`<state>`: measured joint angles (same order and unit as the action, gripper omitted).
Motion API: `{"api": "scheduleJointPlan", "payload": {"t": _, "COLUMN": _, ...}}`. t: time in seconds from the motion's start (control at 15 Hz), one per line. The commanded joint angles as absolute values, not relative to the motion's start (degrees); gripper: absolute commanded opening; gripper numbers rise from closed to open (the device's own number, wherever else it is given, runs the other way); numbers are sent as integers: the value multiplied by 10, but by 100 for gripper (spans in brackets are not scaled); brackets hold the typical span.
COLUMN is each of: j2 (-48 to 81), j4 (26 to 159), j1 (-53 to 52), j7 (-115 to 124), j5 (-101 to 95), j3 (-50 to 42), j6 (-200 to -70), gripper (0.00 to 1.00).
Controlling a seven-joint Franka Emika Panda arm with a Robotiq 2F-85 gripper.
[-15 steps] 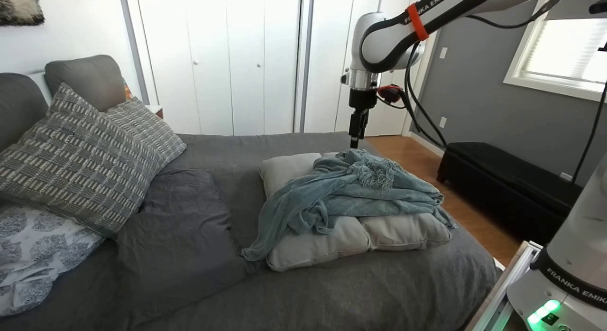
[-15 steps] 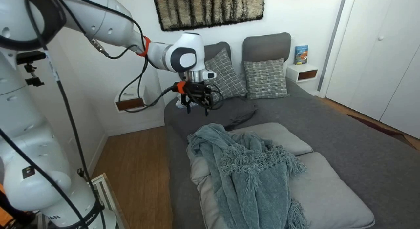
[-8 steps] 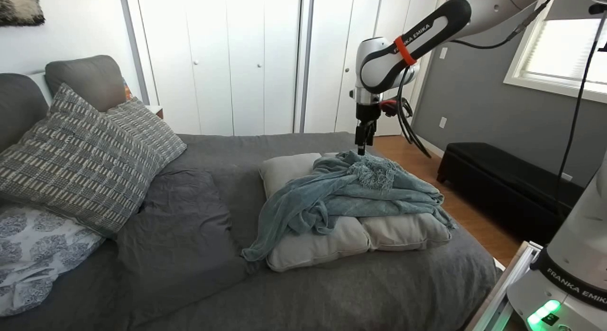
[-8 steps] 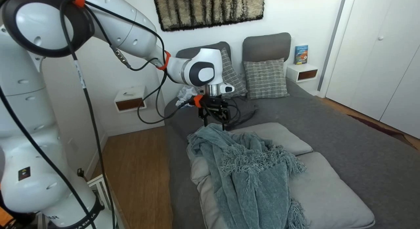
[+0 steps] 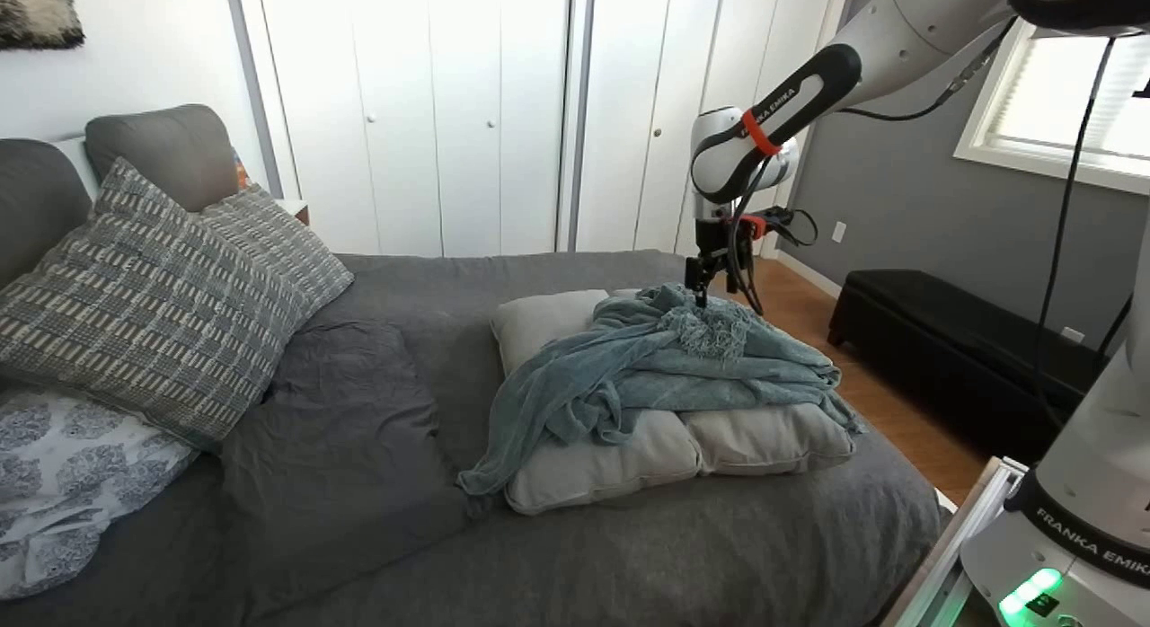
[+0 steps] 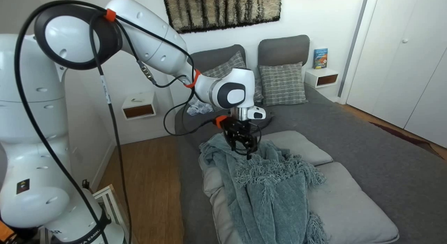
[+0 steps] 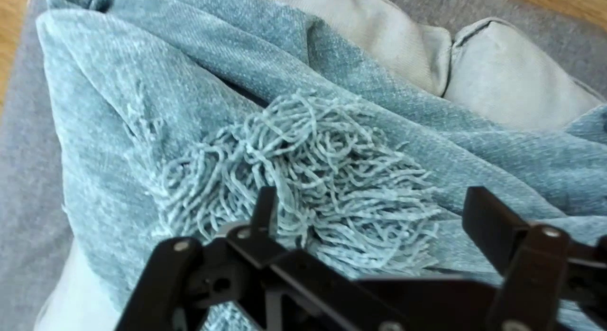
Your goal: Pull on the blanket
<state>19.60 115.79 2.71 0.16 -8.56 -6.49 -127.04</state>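
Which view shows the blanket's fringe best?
The wrist view: the fringe is close up, clear strand by strand, though the hand hides part. Both exterior views show it smaller and less distinct, atop the blanket.

Arm [image 6: 148, 48]: rounded, finished white and black. Black cables [image 6: 62, 2] are strapped by orange-red bands [image 5: 759, 133]. Base [image 5: 1013, 553] is marked FRANKA EMIKA, lit green. Behind black fingers [image 7: 492, 222], grey screws [image 7: 551, 232] are seen.

Support surface: bed [image 6: 352, 135] with dark grey cover [image 5: 719, 555]. Directly on it: pale cushions [image 5: 602, 465], side by side; beside them, a rumpled dark grey pillow [image 5: 332, 429]; at the head end, a patterned pillow [image 6: 283, 85], propped up; white floral-print bedding [image 5: 72, 483], partly out of frame
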Motion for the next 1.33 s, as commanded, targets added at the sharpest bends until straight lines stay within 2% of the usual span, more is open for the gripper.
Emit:
{"api": "scheduleJointPlan", "payload": {"t": 0.0, "j2": 220, "j4": 1148, "j1": 32, "j7": 84, "j5": -80, "j3": -79, "j6": -1255, "gripper": 100}}
{"api": "scheduleJointPlan", "payload": {"t": 0.8, "j2": 238, "j4": 1155, "j1": 48, "j7": 146, "j5": -53, "j3": -97, "j6": -1288, "gripper": 100}}
{"api": "scheduleJointPlan", "payload": {"t": 1.27, "j2": 294, "j4": 1132, "j1": 23, "j7": 281, "j5": -112, "j3": -140, "j6": -1327, "gripper": 100}}
